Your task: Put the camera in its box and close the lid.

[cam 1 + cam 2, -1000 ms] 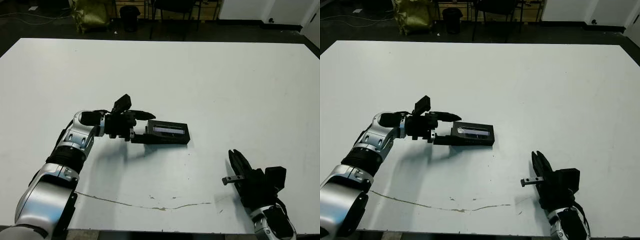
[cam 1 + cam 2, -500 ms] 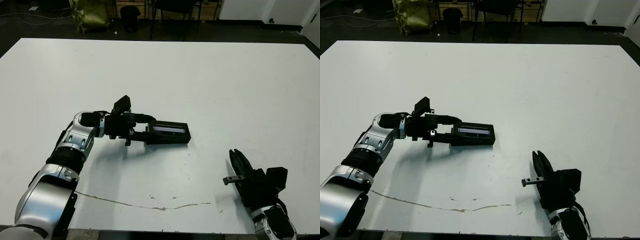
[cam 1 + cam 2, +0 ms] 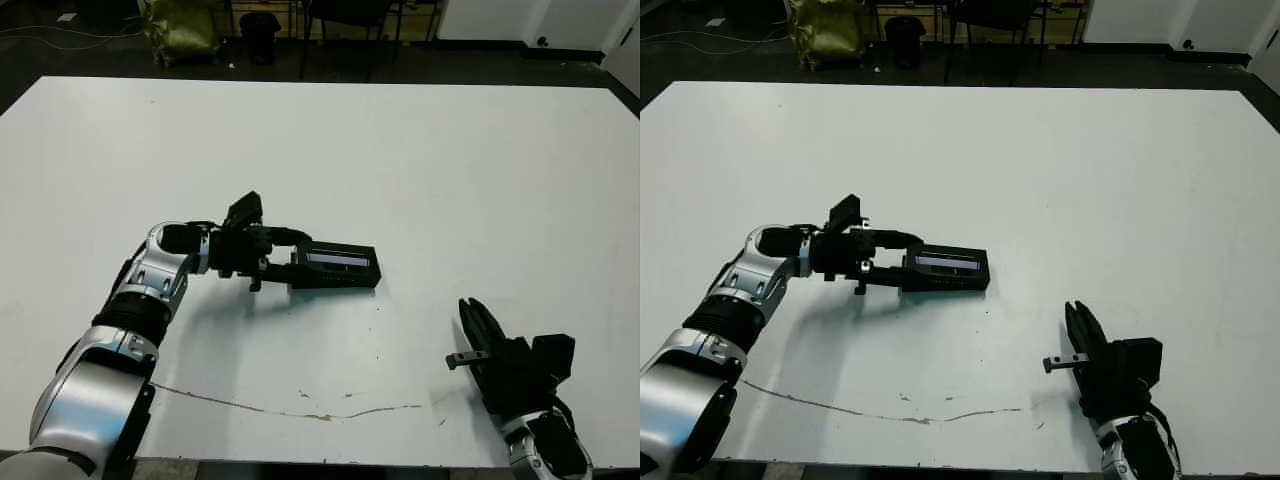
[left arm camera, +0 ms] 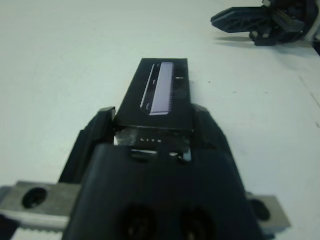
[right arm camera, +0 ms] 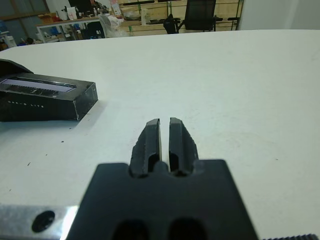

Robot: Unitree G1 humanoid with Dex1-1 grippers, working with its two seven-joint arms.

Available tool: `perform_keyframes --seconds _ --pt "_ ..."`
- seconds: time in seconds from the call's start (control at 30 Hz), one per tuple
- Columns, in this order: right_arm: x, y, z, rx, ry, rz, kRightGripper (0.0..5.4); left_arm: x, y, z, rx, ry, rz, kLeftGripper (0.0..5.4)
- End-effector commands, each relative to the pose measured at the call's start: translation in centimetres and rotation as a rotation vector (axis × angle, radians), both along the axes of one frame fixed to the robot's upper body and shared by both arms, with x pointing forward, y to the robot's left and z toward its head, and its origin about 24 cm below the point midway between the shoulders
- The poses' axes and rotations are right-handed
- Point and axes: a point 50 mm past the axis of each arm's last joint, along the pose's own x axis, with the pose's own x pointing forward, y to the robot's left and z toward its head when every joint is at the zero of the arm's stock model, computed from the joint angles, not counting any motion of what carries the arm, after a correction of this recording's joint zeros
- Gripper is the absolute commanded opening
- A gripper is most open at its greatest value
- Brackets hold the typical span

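Observation:
The black box [image 3: 340, 274] lies flat a little left of the table's middle. The lid [image 3: 338, 258] sits squarely on it, pale purplish window strip up. The camera is hidden. My left gripper [image 3: 293, 260] reaches in from the left and is shut on the box's left end, one finger along each long side. In the left wrist view the fingers [image 4: 97, 129] press against the lid [image 4: 165, 92] and the box end [image 4: 150, 142]. My right gripper [image 3: 472, 320] rests shut and holding nothing near the front right edge, well apart from the box [image 5: 47, 106].
A thin dark crack line [image 3: 300, 412] runs across the table near its front edge. Beyond the far edge stand chairs [image 3: 350, 25], a dark bin [image 3: 258, 30] and a yellow-green bag [image 3: 180, 25]. Bare white tabletop [image 3: 450, 170] spreads behind and to the right of the box.
The left wrist has rolled a little and its fingers have drawn in against the box's end. The box and the right gripper have stayed put.

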Motion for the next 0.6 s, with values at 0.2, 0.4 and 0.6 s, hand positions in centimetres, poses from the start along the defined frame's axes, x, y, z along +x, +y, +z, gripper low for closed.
perform_keyframes --seconds 0.2,0.4,0.6 --pt "-0.3 -0.2 -0.8 0.034 0.02 0.015 0.0 -0.2 1.5 -1.1 0.078 0.05 0.043 2.22" --pt "-0.4 -0.3 -0.8 0.004 0.04 -0.008 0.0 -0.3 2.1 -1.1 0.089 0.037 0.05 2.22" --pt "-0.4 -0.2 -0.6 0.004 0.038 -0.01 0.0 -0.4 2.8 -1.1 0.101 0.028 0.053 2.22"
